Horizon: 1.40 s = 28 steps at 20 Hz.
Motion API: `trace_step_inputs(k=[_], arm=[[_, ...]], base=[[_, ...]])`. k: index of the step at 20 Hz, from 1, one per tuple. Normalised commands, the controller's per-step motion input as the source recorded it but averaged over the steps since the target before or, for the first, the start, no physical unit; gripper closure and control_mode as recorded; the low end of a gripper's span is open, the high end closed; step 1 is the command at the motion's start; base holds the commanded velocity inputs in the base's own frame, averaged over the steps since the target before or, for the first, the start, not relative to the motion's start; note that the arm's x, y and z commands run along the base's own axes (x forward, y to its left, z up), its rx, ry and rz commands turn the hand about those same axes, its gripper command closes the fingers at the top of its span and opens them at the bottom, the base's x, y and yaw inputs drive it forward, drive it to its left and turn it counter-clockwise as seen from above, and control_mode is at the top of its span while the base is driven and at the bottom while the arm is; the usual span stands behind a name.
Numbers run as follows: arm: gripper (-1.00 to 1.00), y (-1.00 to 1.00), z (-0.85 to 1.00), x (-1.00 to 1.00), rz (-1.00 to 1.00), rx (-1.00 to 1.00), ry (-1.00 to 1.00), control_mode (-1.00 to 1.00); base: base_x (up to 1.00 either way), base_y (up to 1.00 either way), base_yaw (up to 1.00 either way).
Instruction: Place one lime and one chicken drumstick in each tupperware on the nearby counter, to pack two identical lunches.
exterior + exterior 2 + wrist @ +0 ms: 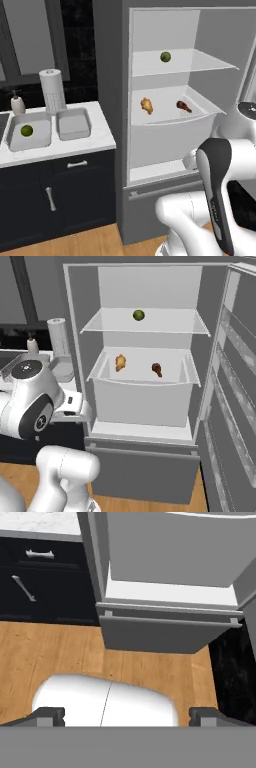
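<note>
The fridge stands open, and the gripper hangs low with its jaws spread wide and nothing between them, looking down at the wooden floor and the fridge's bottom drawer front.

On the worktop the two tupperware trays sit side by side, touching or nearly so. The left tray holds one lime, a little toward 9 o'clock of its middle. The right tray has nothing in it. A paper towel roll stands just behind them at 12 o'clock, a soap bottle off at 10 o'clock.

Inside the fridge, a second lime rests on the glass shelf. Below it, on the lower shelf, a pale drumstick lies at 9 o'clock and a darker drumstick at 3 o'clock, well apart.

So, by my reckoning, one item of four is packed. What could go wrong? The lime is round and on smooth glass: a nudge from one finger before the jaws close could roll it back out of reach or off the shelf edge. The drumsticks lie on the lower shelf, so a reach for them risks the wrist clipping the shelf above. And the paper towel roll stands close enough to the trays that a careless swing over them could topple it.
</note>
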Motion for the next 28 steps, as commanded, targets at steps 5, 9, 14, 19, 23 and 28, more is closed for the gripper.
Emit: trace_step_inputs(k=[5,9,14,19,23,28], arm=[[-1.0,0.0,0.0,0.0,0.0,0.0,0.0,1.0],[-1.0,0.0,0.0,0.0,0.0,0.0,0.0,1.0],[-1.0,0.0,0.0,0.0,0.0,0.0,0.0,1.0],[-1.0,0.0,0.0,0.0,0.0,0.0,0.0,1.0],[-1.0,-0.02,-0.09,0.14,0.01,0.0,-0.02,-1.0],[-1.0,-0.34,-0.49,0.56,0.02,0.0,-0.18,-1.0]], base=[[0.46,-0.28,0.0],[0.71,-0.41,0.0],[0.55,-0.58,0.0],[0.6,-0.3,0.01],[0.5,-0.01,0.03],[0.0,0.0,0.0]])
